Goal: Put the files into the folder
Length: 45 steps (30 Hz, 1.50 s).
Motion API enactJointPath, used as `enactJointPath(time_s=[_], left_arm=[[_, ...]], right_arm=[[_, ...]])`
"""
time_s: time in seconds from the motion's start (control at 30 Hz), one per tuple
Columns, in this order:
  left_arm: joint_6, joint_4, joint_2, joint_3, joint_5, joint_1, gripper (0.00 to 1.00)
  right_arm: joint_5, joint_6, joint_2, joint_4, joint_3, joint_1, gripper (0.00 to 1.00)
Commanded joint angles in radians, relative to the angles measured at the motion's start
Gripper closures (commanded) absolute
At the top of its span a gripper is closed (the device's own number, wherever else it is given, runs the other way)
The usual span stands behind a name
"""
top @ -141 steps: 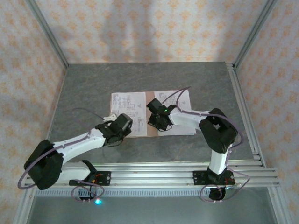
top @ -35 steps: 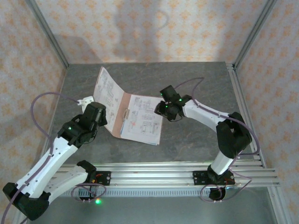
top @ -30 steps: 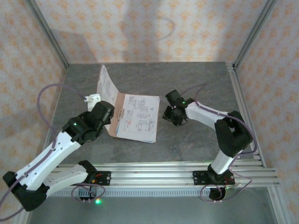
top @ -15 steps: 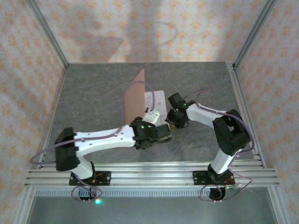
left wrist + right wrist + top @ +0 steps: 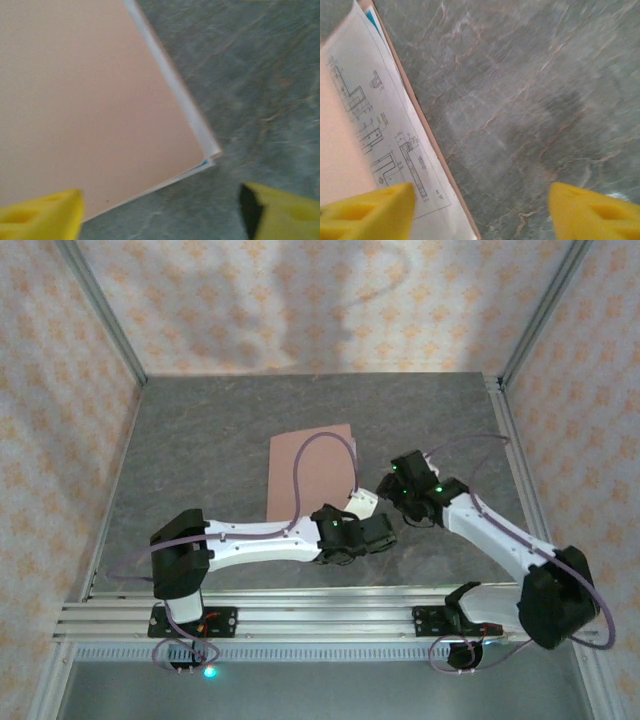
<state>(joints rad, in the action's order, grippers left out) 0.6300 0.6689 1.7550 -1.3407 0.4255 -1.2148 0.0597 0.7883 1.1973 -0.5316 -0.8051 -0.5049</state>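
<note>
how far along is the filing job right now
Nearly done: the folder lies almost shut on the table with the files inside. In hand: nothing; the left tool and right tool stand open by its edge. Left: a printed strip shows past the cover, so the sheets may need squaring.

A grey, marble-veined tabletop point(image 5: 200, 430) forms the floor of a boxed-in cell. Walls point(image 5: 300, 300) papered in pale cream with a repeating peach floral motif enclose it on three sides, met at the corners by slanting aluminium posts point(image 5: 103, 315). Ribbed aluminium rails point(image 5: 330, 605) run along the near edge, and a side rail point(image 5: 524, 480) runs up the right. Soft, blurred shadows lie on the back wall.
</note>
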Motion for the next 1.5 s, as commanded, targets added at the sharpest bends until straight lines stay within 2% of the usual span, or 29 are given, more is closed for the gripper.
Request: enactJointPath(time_s=[0.0,0.07,0.17,0.23,0.27,0.37,0.4,0.47,0.53,0.6,0.63,0.7,0.8,0.83,0.87,0.93,1.03,1.1,1.2,1.33,1.43,1.47], left_arm=[[0.005,-0.155,-0.153,0.075,-0.126,0.035,0.00],[0.023,-0.226,-0.267,0.152,-0.193,0.084,0.01],[0.053,-0.289,-0.455,0.259,-0.224,0.167,0.00],[0.084,-0.271,-0.560,0.309,-0.220,0.247,0.01],[0.093,-0.236,-0.611,0.318,-0.197,0.289,0.00],[0.138,-0.027,-0.719,0.326,0.004,0.421,0.00],[0.140,0.029,-0.743,0.338,0.072,0.471,0.00],[0.024,0.029,-0.793,0.404,0.123,0.564,0.00],[-0.165,-0.107,-0.858,0.533,0.159,0.640,0.00],[-0.297,-0.262,-0.922,0.677,0.275,0.670,0.00],[-0.358,-0.335,-0.948,0.737,0.336,0.685,0.00],[-0.425,-0.416,-0.982,0.821,0.332,0.743,0.00],[-0.418,-0.531,-0.989,0.909,0.197,0.891,0.00],[-0.414,-0.520,-0.979,0.896,0.157,0.935,0.00],[-0.425,-0.559,-0.964,0.906,0.149,0.954,0.00],[-0.457,-0.674,-0.905,0.929,0.100,1.013,0.00],[-0.463,-0.792,-0.756,0.935,-0.003,1.107,0.00],[-0.463,-0.870,-0.664,0.939,-0.025,1.138,0.00],[-0.480,-0.947,-0.571,0.915,-0.042,1.150,0.00],[-0.488,-1.179,-0.490,0.936,-0.086,1.151,0.00],[-0.544,-1.233,-0.445,0.921,-0.132,1.150,0.00],[-0.559,-1.267,-0.445,0.933,-0.139,1.150,0.00]], right_arm=[[-0.117,-0.042,-0.101,-0.048,0.008,0.001,0.00],[-0.139,-0.079,-0.164,-0.053,0.003,0.000,0.00],[-0.181,-0.159,-0.285,-0.041,0.001,0.001,0.01],[-0.287,-0.188,-0.385,-0.075,-0.008,0.002,0.01],[-0.360,-0.192,-0.432,-0.095,-0.011,0.002,0.01],[-0.633,-0.213,-0.531,-0.116,0.007,0.001,0.01],[-0.693,-0.296,-0.558,-0.036,0.052,0.001,0.00],[-0.735,-0.486,-0.604,0.181,0.184,0.003,0.00],[-0.799,-0.632,-0.629,0.433,0.337,0.003,0.00],[-0.803,-0.742,-0.620,0.647,0.465,0.005,0.00],[-0.804,-0.766,-0.598,0.744,0.520,0.014,0.00],[-0.756,-0.790,-0.540,0.851,0.576,0.060,0.00],[-0.660,-0.748,-0.421,0.885,0.566,0.169,0.00],[-0.605,-0.728,-0.371,0.914,0.564,0.220,0.00],[-0.567,-0.705,-0.324,0.943,0.564,0.259,0.00],[-0.498,-0.678,-0.200,1.006,0.553,0.332,0.00],[-0.403,-0.728,-0.050,1.109,0.512,0.366,0.00],[-0.329,-0.741,0.043,1.222,0.502,0.388,0.00],[-0.262,-0.803,0.126,1.199,0.429,0.415,0.00],[-0.226,-0.773,0.239,1.385,0.472,0.479,0.00],[-0.218,-0.771,0.335,1.571,0.512,0.490,0.00],[-0.208,-0.773,0.320,1.529,0.501,0.490,0.01]])
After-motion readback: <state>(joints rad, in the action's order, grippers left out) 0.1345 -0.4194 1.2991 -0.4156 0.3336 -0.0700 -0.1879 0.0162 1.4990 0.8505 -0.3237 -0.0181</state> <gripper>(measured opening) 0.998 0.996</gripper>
